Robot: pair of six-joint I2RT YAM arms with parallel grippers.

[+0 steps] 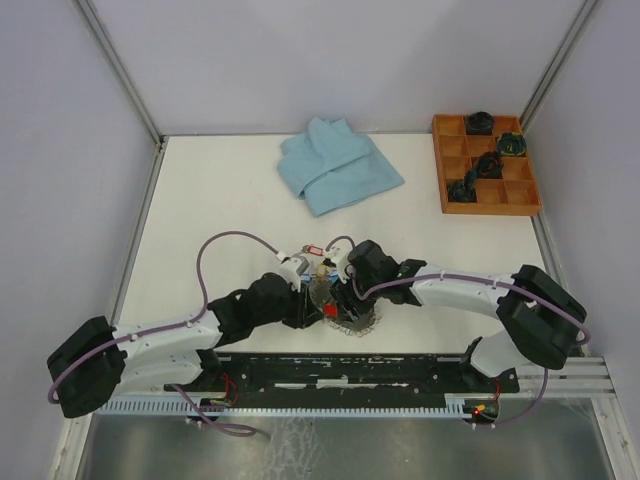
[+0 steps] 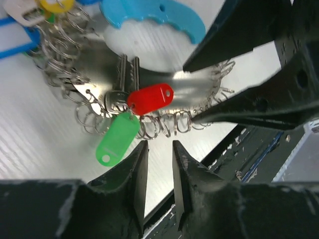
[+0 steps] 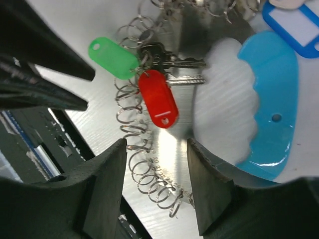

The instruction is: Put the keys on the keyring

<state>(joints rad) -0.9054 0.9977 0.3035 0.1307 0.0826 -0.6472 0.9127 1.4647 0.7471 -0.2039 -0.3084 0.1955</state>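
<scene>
The keyring (image 1: 352,318) lies between both wrists: a shiny metal band edged with several small wire rings (image 3: 149,172) and a light-blue segment (image 3: 271,107). Two silver keys (image 3: 182,69) with a red tag (image 3: 158,98) and a green tag (image 3: 113,58) rest on the band, their heads at its small rings. My right gripper (image 3: 155,144) is open, its fingers either side of the band. My left gripper (image 2: 158,145) stands slightly open just short of the ring's edge, the green tag (image 2: 118,138) by its left fingertip, nothing between its fingers. A blue-framed tag (image 2: 15,37) and a yellow tag (image 2: 55,5) sit farther round.
A folded light-blue cloth (image 1: 335,165) lies at the back middle. A wooden compartment tray (image 1: 520,190) with dark objects stands at the back right. A black rail (image 1: 350,375) runs along the near edge close to the keyring. A red-framed tag (image 1: 308,250) lies behind the left wrist.
</scene>
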